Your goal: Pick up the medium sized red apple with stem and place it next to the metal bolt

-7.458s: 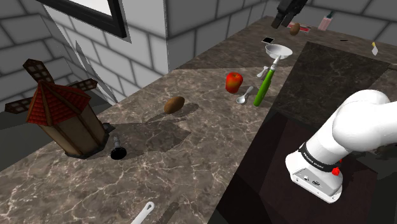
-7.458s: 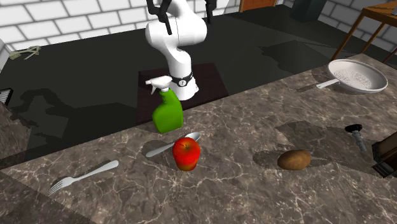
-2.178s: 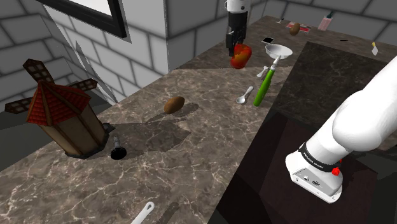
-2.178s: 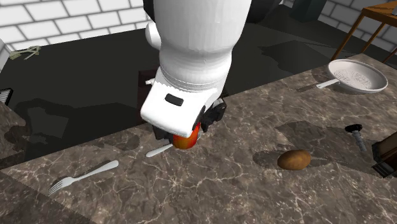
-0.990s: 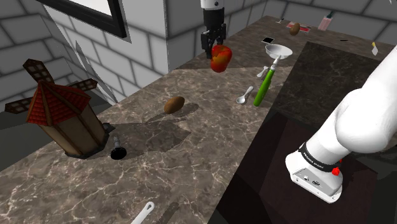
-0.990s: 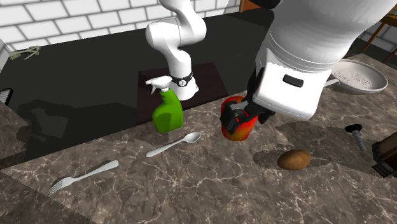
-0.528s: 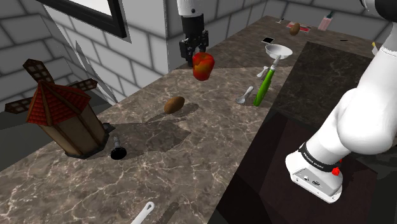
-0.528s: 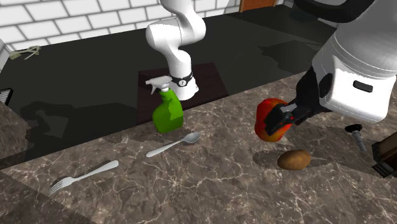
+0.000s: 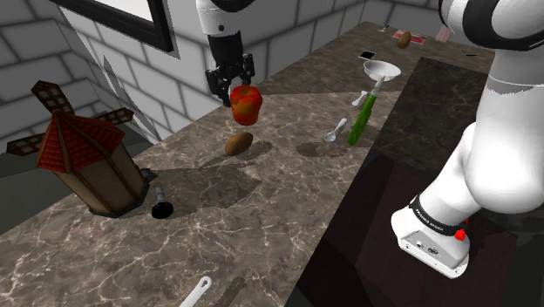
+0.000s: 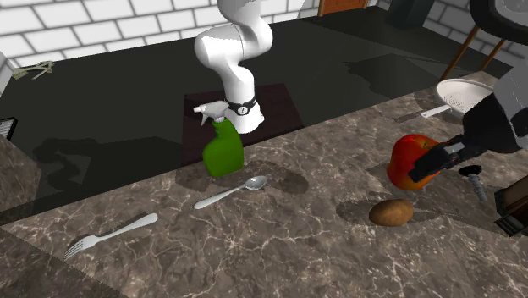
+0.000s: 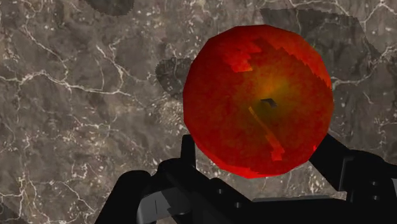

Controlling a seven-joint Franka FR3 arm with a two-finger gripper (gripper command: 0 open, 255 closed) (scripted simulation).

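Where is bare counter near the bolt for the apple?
Bare marble for the apple lies between the bolt, the potato and the counter's stand-side edge. Crowded: windmill beside the bolt; spoon and spray bottle farther off.

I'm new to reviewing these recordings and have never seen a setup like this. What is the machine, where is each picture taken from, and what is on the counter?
This is a white robot arm mounted on a box-like stand, ending in a black two-finger gripper. The pictures are simulator renders. The shoulder view looks down over the counter from beside the stand. The second exterior view faces the arm from across the counter. The wrist view comes from a camera on the hand, looking along the gripper.

On the dark marbled counter lie a brown potato, a spoon, a fork, a green spray bottle, a white colander, a model windmill and, beside it, a dark bolt.

The gripper is shut on a red apple, held in the air above the counter near the potato.
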